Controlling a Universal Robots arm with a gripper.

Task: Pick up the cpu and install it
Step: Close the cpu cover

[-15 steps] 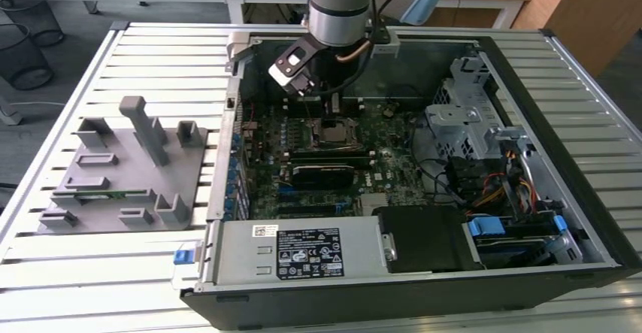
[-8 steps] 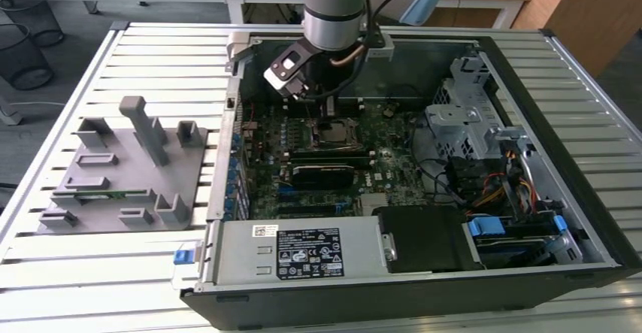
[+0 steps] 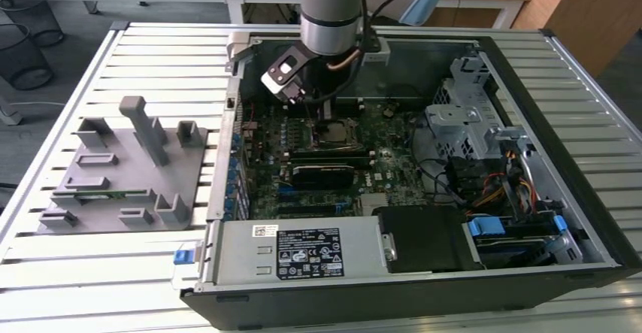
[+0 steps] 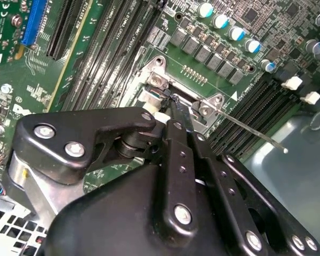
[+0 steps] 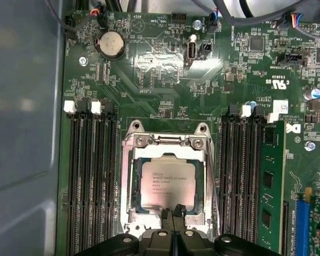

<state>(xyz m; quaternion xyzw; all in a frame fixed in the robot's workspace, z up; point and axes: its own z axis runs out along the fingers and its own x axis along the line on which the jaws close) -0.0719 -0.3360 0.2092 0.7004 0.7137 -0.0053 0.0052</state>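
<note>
cpu (image 5: 167, 184) in socket (image 5: 168, 141) — closed pincer (image 5: 173, 201) at edge

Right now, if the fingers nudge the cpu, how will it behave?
The cpu looks like a stiff flat plate, so it likely won't flex. Its smooth metal top is probably slippery. It lies in the socket, so a sideways push would probably jam it.

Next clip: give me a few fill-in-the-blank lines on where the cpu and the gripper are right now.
The cpu lies seated in its ____.
The gripper's jaws are ____ (open or shut).
The grey tray stands to the exterior view's ____ of the computer case.
Missing words: socket; shut; left.
</note>
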